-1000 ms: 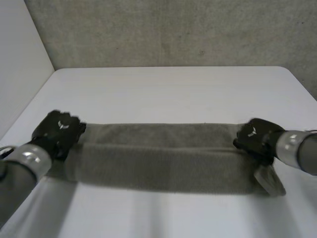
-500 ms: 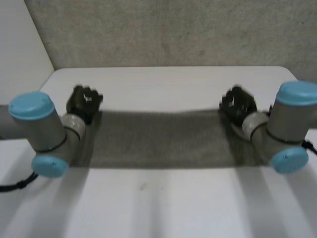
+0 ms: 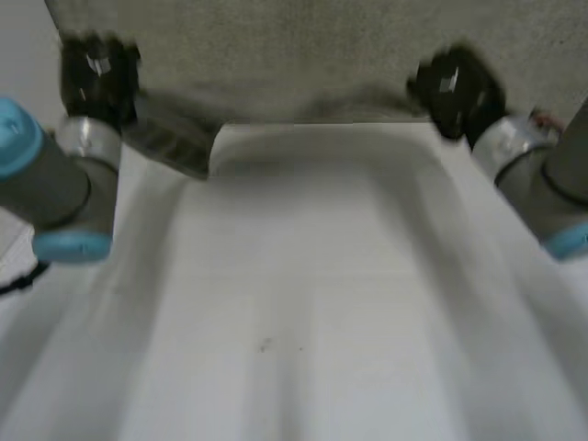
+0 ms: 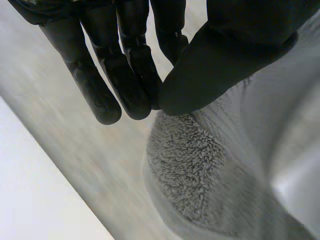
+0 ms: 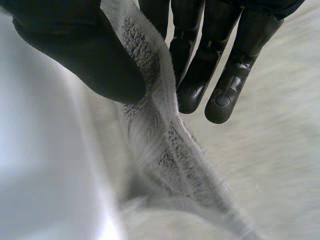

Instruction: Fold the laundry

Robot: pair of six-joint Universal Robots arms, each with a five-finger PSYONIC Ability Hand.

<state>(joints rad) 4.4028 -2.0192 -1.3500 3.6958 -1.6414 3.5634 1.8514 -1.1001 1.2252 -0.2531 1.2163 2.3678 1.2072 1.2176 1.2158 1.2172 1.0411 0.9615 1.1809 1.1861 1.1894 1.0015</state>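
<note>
**Left hand** (image 4: 235, 50): closed on the towel. In the left wrist view the thumb presses a looped-pile corner of the towel (image 4: 185, 165) against the fingers (image 4: 115, 70), which lie straight and close together. The cloth hangs away from the pinch in a rounded fold. In the head view this hand (image 3: 92, 73) is held high at the far left of the bench, in front of the wall.

**Right hand** (image 5: 75, 50): closed on the towel. In the right wrist view a narrow ridge of the cloth's edge (image 5: 165, 145) runs up between the thumb and the fingers (image 5: 220, 80) and is nipped there. From the pinch the cloth falls away and widens. In the head view this hand (image 3: 455, 87) is up at the far right, about level with the left hand.

**Towel** (image 3: 170, 142): grey terry cloth, held by both hands, one at each end, and clear of the bench top near the far edge. It stretches between the two hands. A darker fold hangs just below the left hand. The middle span is blurred and blends into the wall behind it, so I cannot tell its exact outline.

**Arms**: left arm (image 3: 64, 184) and right arm (image 3: 533, 175), grey with light-blue caps, reach forward along either side.

**Bench** (image 3: 303, 294): white top, below the held cloth.

**Wall** (image 3: 276, 32): grey and speckled, behind the far edge of the bench.
</note>
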